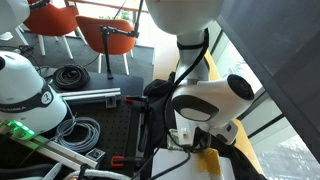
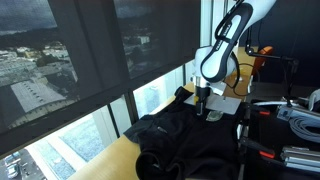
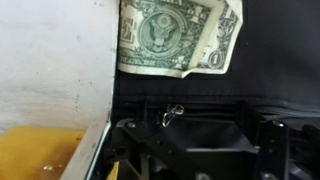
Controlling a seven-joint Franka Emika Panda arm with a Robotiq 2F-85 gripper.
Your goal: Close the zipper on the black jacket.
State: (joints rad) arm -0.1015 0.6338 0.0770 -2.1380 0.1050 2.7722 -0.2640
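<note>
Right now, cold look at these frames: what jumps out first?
A dollar bill sits at the top of the wrist view, partly against black fabric, with what looks like a small metal zipper pull just below it. In an exterior view, the black jacket lies heaped on a yellow table beside the window, the white arm above it.

A: Room over the black jacket [image 2: 185, 140]?
B: Open above the cloth, toward the camera in an exterior view; only folds rising there.
A: On the window side?
B: Shut off by the window glass [image 2: 150, 95], close along the desk [image 2: 112, 160] edge.
A: Around the gripper [image 2: 203, 104]?
B: Tight. In the wrist view, hemmed by a white panel [image 3: 50, 60] on one side and a dollar bill [image 3: 180, 35] just past the zipper [image 3: 172, 115].
A: Behind the arm?
B: Crowded in an exterior view: coiled cables [image 1: 72, 73], orange chairs [image 1: 50, 20], a second white robot [image 1: 25, 90] nearer.
</note>
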